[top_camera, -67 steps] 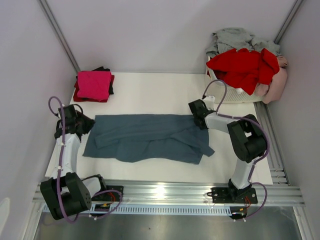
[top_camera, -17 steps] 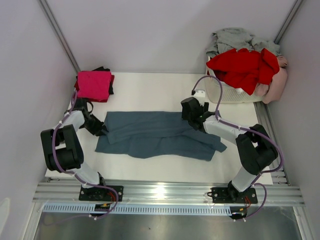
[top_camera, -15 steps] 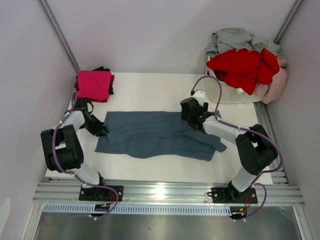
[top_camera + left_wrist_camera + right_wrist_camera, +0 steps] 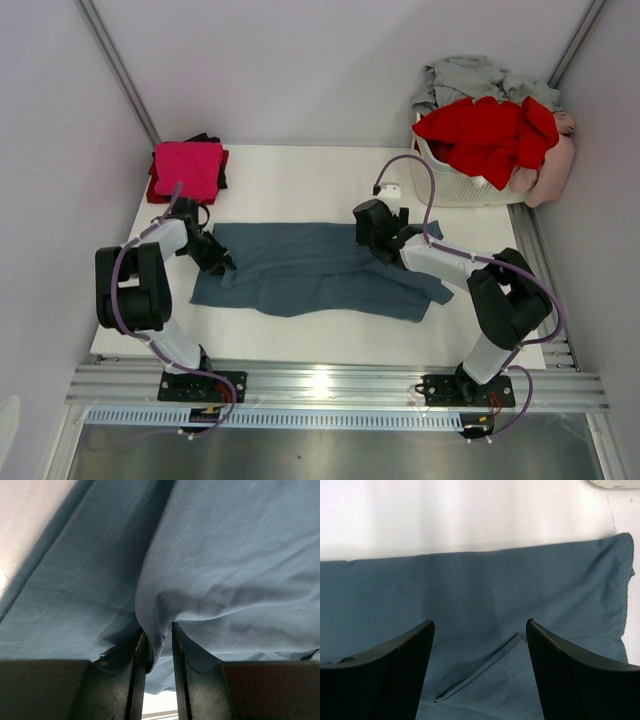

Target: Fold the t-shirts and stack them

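The slate blue-grey t-shirt (image 4: pixel 320 270) lies spread lengthwise across the middle of the white table, partly folded. My left gripper (image 4: pixel 216 254) sits at its left end. In the left wrist view the left gripper (image 4: pixel 158 630) is shut on a pinched fold of the blue fabric (image 4: pixel 225 555). My right gripper (image 4: pixel 373 231) hovers over the shirt's far edge. In the right wrist view the right gripper (image 4: pixel 480 622) is open, with flat cloth (image 4: pixel 470 585) and a hem seam below and nothing between its fingers (image 4: pixel 400 665).
A folded magenta t-shirt (image 4: pixel 187 168) rests on a black one (image 4: pixel 207 140) at the back left corner. The white laundry basket (image 4: pixel 447 183) at the back right holds red (image 4: pixel 485 135), grey (image 4: pixel 470 75) and pale pink (image 4: pixel 555 170) t-shirts. Walls close in on both sides.
My left gripper has moved right and slightly inward, coming down onto the shirt's left end. My right gripper has drifted a little to the left over the shirt's far edge, now open.
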Controlling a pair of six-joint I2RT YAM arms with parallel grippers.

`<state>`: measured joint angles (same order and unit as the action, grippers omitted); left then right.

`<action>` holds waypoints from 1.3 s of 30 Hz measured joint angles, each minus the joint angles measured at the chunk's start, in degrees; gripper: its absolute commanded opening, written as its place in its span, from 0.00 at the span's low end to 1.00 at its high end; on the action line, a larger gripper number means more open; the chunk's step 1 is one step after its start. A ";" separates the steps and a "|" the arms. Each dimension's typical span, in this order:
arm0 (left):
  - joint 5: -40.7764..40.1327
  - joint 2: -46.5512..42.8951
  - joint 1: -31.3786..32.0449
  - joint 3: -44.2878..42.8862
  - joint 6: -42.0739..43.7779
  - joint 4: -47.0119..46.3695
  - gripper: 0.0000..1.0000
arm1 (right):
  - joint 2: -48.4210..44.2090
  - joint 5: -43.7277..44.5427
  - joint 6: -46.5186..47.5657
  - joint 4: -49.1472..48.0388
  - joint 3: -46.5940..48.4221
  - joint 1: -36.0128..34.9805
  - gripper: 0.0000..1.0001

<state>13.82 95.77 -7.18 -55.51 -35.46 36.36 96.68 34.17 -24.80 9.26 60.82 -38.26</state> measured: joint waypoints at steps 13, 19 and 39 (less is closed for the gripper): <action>-2.03 -0.59 0.02 -3.13 0.94 2.51 0.01 | 0.02 0.11 0.57 -0.04 -0.15 -0.07 0.76; -6.75 -2.19 -0.17 -11.10 1.09 5.86 0.01 | 0.15 0.90 0.90 -0.17 -1.95 0.00 0.75; -15.43 0.37 -2.67 -20.85 2.12 10.10 0.01 | 2.21 3.85 -0.50 2.51 -4.20 3.58 0.75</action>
<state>-1.61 96.14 -9.85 -76.36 -33.34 46.46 98.89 38.02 -25.30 11.77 56.62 -34.68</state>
